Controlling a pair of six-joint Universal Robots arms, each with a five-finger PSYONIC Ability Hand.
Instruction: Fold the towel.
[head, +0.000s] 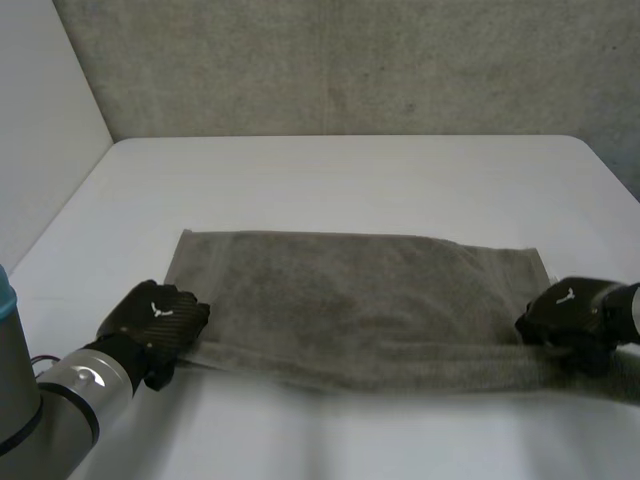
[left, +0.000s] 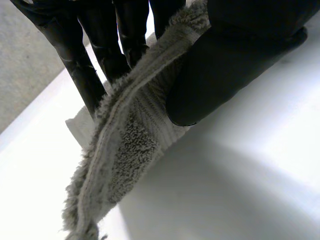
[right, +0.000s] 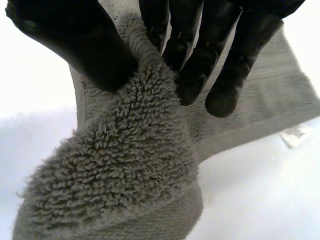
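Note:
A grey towel (head: 360, 300) lies spread across the white table, its near edge lifted a little off the surface. My left hand (head: 155, 318) is at the towel's near left corner, and its wrist view shows the towel (left: 127, 135) pinched between the thumb and the fingers (left: 82, 65). My right hand (head: 568, 315) is at the near right corner. There the towel (right: 120, 185) is pinched between the thumb and the fingers (right: 195, 75), with the fluffy corner sticking out below the hand.
The white table (head: 350, 180) stretches beyond the towel to a grey back wall. A white label (right: 295, 135) shows at the towel's edge beside my right hand.

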